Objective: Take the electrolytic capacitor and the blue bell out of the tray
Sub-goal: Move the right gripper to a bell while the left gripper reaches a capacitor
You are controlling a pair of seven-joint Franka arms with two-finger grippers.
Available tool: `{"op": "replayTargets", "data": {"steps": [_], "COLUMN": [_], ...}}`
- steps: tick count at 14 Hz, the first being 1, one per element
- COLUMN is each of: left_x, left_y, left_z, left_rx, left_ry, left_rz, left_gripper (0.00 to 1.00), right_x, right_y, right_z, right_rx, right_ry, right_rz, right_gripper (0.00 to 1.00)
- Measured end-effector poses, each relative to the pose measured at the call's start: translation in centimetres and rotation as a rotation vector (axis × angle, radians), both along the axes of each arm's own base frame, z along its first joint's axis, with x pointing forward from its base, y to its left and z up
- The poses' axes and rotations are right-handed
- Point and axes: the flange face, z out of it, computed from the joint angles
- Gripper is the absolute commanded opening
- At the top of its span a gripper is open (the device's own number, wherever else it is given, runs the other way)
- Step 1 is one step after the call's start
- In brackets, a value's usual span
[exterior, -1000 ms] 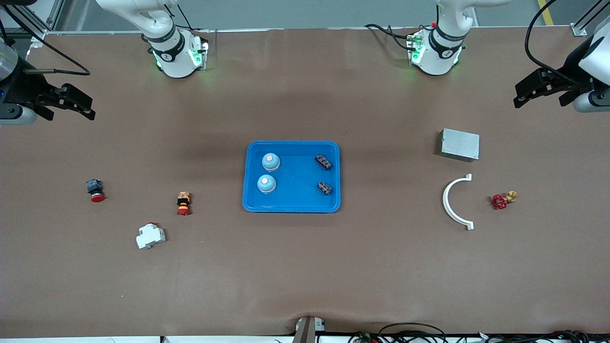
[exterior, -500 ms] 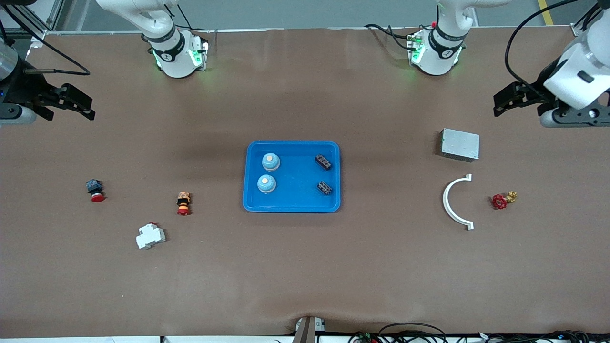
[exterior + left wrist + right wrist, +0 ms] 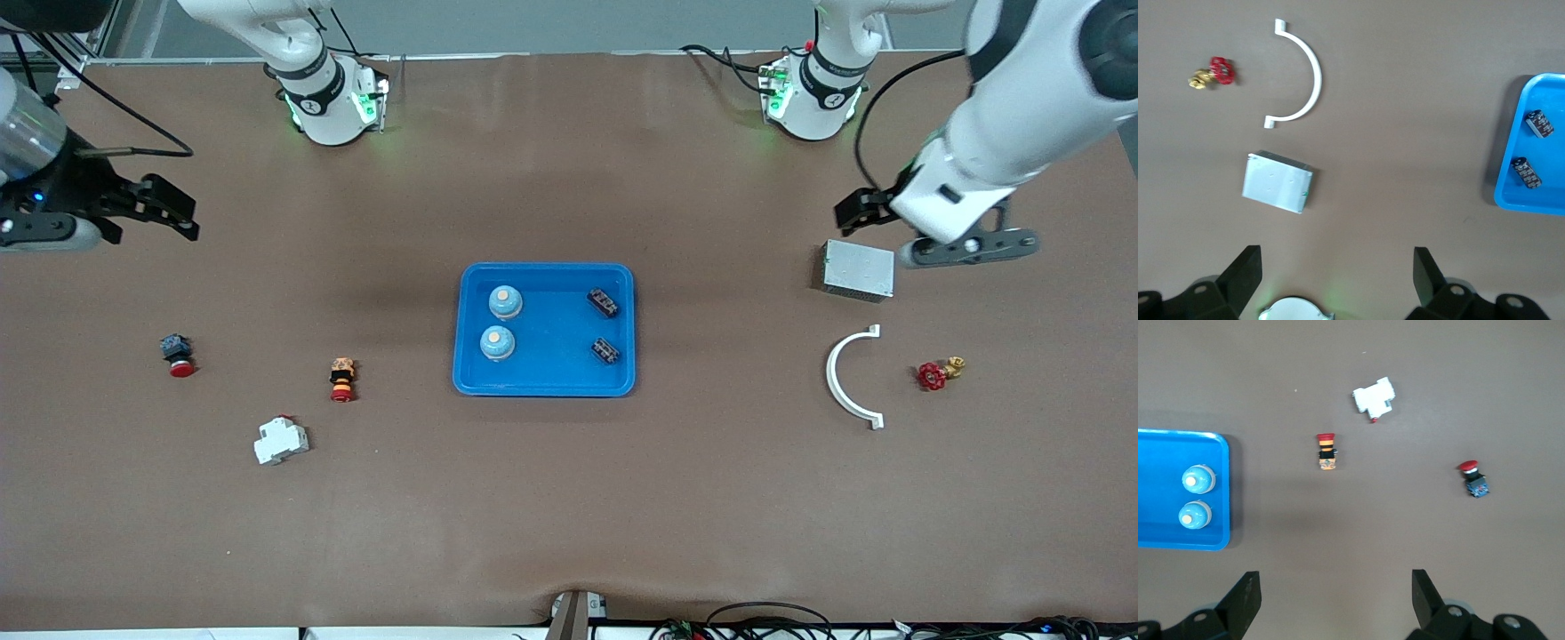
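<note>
— Bells (image 3: 501, 322) and capacitors (image 3: 605, 326), where are they?
— Both pairs sit in the blue tray (image 3: 544, 384) mid-tabletop.
— And the end effectors?
— Left end effector (image 3: 861, 210) hangs over the silver box (image 3: 858, 270), fingers apart; right end effector (image 3: 169, 210) hovers at its own end, fingers spread, empty.

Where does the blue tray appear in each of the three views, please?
Front view: the tray sits mid-table, holding two bells and two capacitors.
Left wrist view: only its capacitor end shows, at the picture's edge.
Right wrist view: only its bell end shows, at the picture's edge.
Shared landmark: the tray itself.
</note>
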Motion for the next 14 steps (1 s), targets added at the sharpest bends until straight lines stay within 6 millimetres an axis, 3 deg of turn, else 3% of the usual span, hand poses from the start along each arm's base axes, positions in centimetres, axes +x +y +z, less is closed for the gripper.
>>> {"op": "replayTargets", "data": {"steps": [4,7,12,14], "left_x": [-1.0,-2.4,-3.0,-2.9], "left_y": [-2.4,-5.4,-9.8,-11.8], "left_z": [-4.9,-8.1,-13.1,-15.4], "left_rx": [0.01,0.019,0.004,-0.016], "left_ry": [-0.004,-0.016,-0.033,-0.035], "left_rz": [0.027,0.065,0.193,0.274], "left_gripper": [1.0,1.0,1.0,1.0], "right_x": [0.6,1.0,2.8,3.5], "right_y": [3.1,5.9,12.4,13.7], "right_z": [-1.8,-3.4,-9.9,-11.1], "right_rx": [-0.004,-0.01,-0.007,0.042], "right_ry": [0.028,0.057,0.131,0.132], "right_rz": [0.055,0.102,0.185,0.184], "right_gripper": [1.0,1.0,1.0,1.0]}}
